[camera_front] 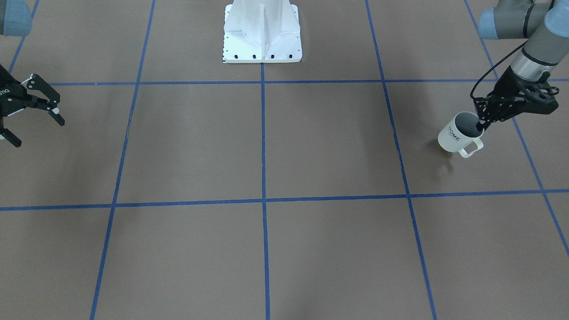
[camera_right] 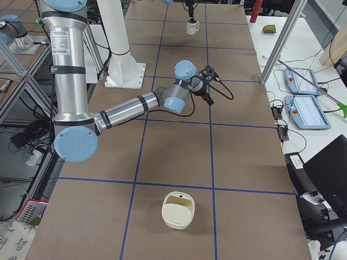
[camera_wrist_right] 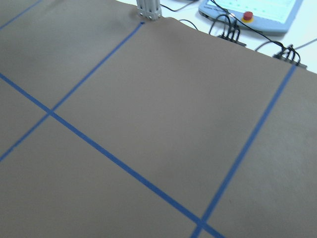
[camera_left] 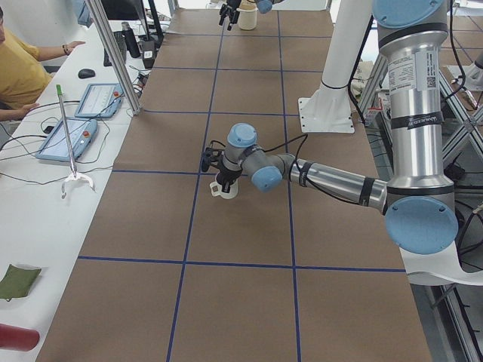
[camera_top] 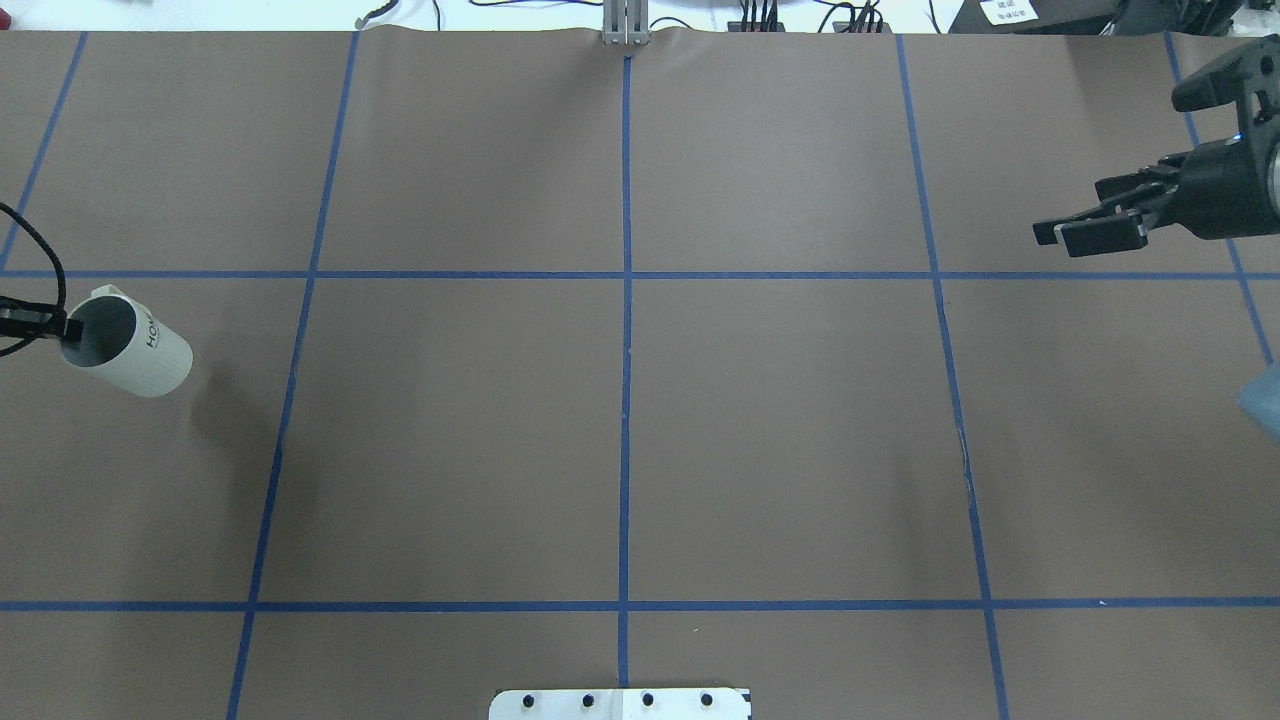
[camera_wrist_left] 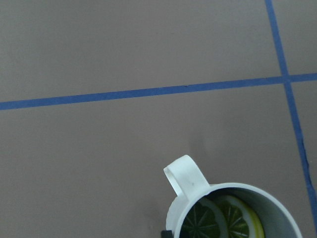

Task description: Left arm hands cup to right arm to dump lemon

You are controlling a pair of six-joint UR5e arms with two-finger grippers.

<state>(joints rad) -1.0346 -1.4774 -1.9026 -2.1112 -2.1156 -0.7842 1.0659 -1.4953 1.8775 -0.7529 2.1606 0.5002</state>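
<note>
The cream cup (camera_front: pixel 458 135) with black "HOME" lettering hangs tilted just above the table, at the robot's left end. My left gripper (camera_front: pixel 479 126) is shut on its rim, one finger inside the grey mouth. From overhead, the cup (camera_top: pixel 135 350) leans with its mouth toward the left gripper (camera_top: pixel 65 328). In the left wrist view, yellow-green lemon (camera_wrist_left: pixel 218 220) slices lie inside the cup (camera_wrist_left: pixel 277 208), whose handle (camera_wrist_left: pixel 185 178) points up. My right gripper (camera_front: pixel 38 131) hovers open and empty at the opposite end, far from the cup; overhead shows the right gripper (camera_top: pixel 1085 232) there too.
The white robot pedestal (camera_front: pixel 262 35) stands at mid-table on the robot's side. A cream bin (camera_right: pixel 178 210) sits on the table beyond the right arm. A side bench holds control pendants (camera_left: pixel 94 98) and cables, with a person's arm (camera_left: pixel 53 51) beside it.
</note>
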